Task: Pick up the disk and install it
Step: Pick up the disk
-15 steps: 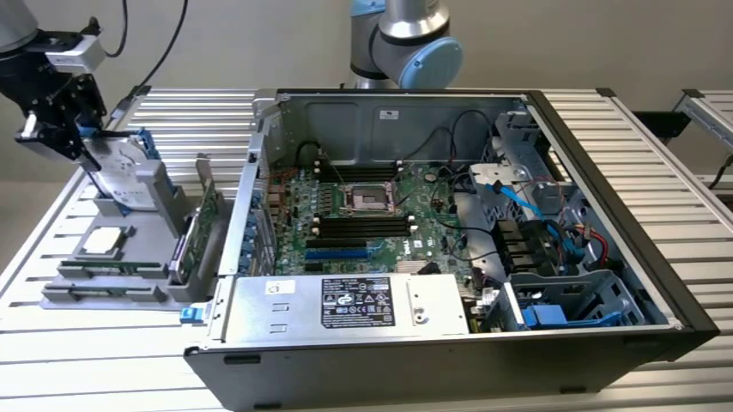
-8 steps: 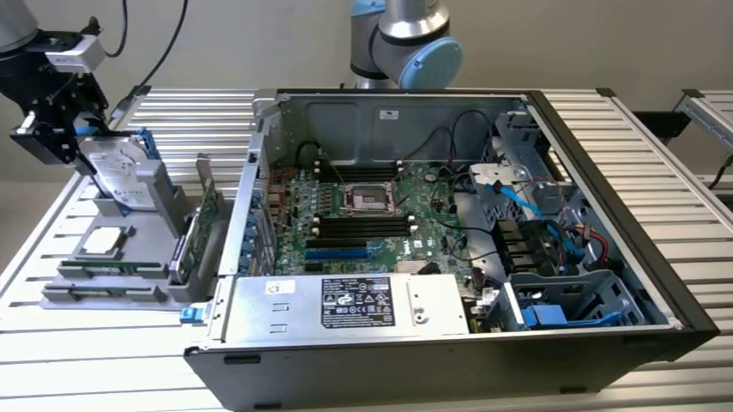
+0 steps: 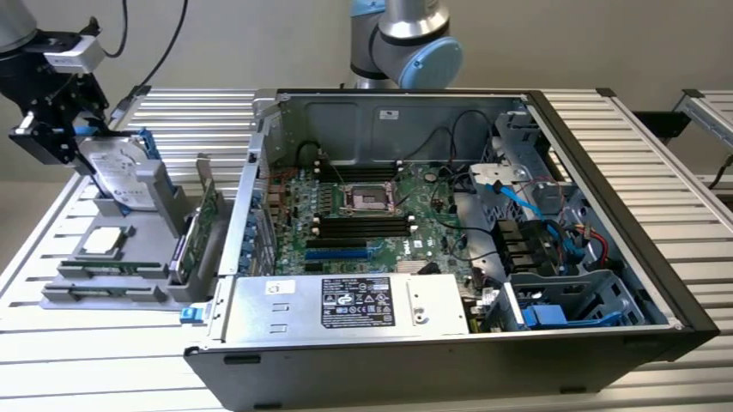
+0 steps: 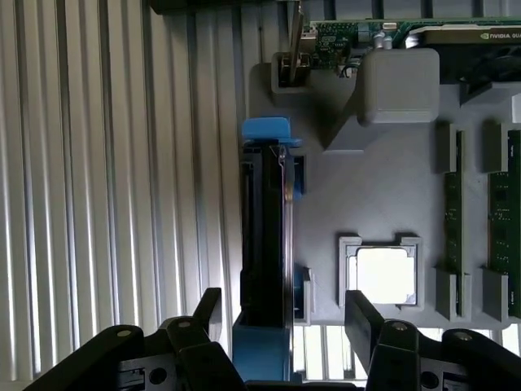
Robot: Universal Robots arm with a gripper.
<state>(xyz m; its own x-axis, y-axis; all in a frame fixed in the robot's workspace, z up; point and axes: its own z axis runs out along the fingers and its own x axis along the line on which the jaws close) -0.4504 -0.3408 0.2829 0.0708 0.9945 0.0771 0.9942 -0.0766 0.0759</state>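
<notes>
black fingers (image 4: 207, 314) of the gripper (image 4: 281, 308) stand spread wide, one on each side of the disk (image 4: 264, 236), with a gap showing on both sides. the jaws are fully apart and hold nothing. the disk stands on its edge in a slot at the edge of the tray (image 4: 366, 187), next to bare table slats, and its blue carrier (image 4: 265, 130) shows at both ends. in the exterior view the gripper (image 3: 63, 142) hangs just above the tray, around the upper part of the disk (image 3: 115, 167), which leans a little in its slot with its silver face and white label in view. on the tray, just beside the disk's slot, a square silver chip (image 4: 383, 275) lies flat in its own pocket. farther in on the tray, green memory sticks (image 4: 453, 212) stand on edge in narrow slots, and a long card (image 4: 366, 32) stands along one end. the tray rests on a slatted metal table (image 4: 98, 163). to the exterior view's right of the tray sits an open case (image 3: 378, 112), its motherboard (image 3: 366, 215) exposed.
</notes>
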